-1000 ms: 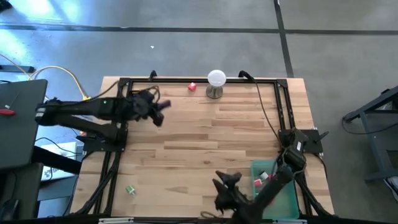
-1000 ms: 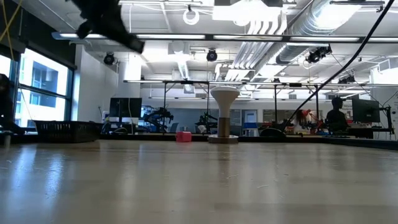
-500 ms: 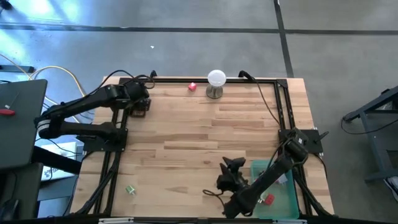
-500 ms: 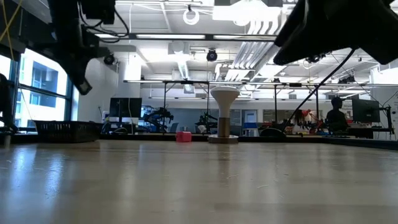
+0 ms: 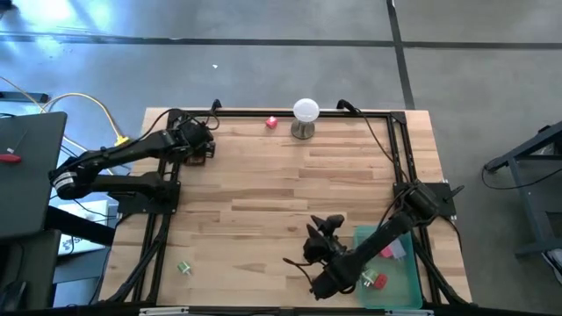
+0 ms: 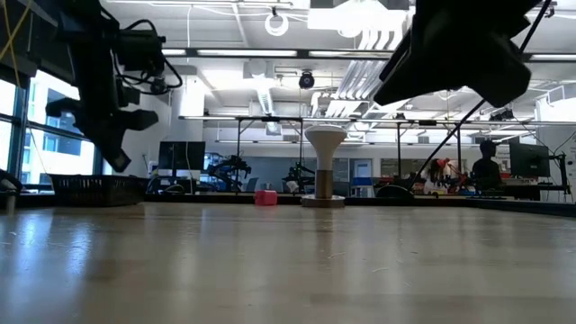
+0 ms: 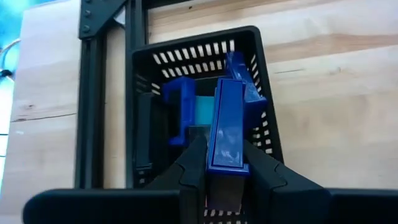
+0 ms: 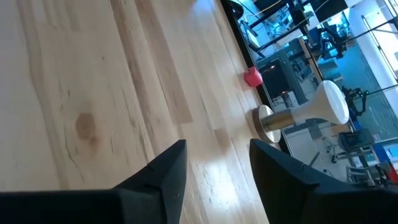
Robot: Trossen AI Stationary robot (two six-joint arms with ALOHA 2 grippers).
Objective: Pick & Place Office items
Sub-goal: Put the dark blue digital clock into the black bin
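My left gripper point(image 5: 198, 143) hangs over a black slotted basket point(image 7: 261, 81) at the table's far left corner and is shut on a blue blocky piece point(image 7: 227, 127). The basket holds more blue pieces point(image 7: 181, 106). My right gripper point(image 5: 327, 233) is open and empty above the table, just left of a green tray point(image 5: 413, 285) with small red, pink and green pieces. A red piece point(image 5: 271, 122) lies on the table near the far edge; it also shows in the right wrist view point(image 8: 252, 76). A green piece point(image 5: 183, 268) lies near the front left. My left gripper pinches the blue piece's two long sides point(image 7: 217, 163) between its two fingers, near the piece's near end. The fingers come from above, pointing down, and lie along the piece. The piece is clear of the table, above the basket's opening.
A white ball on a metal stand point(image 5: 305, 116) stands at the far edge, right of the red piece. Black frame rails point(image 5: 399, 158) run along the table's left, right and far sides. Bare wood lies between the two arms.
My left gripper has gone toward the table's far left corner with the blue piece and has tipped down over the black basket. My right gripper has gone from beside the tray toward the table's far edge and a little down.
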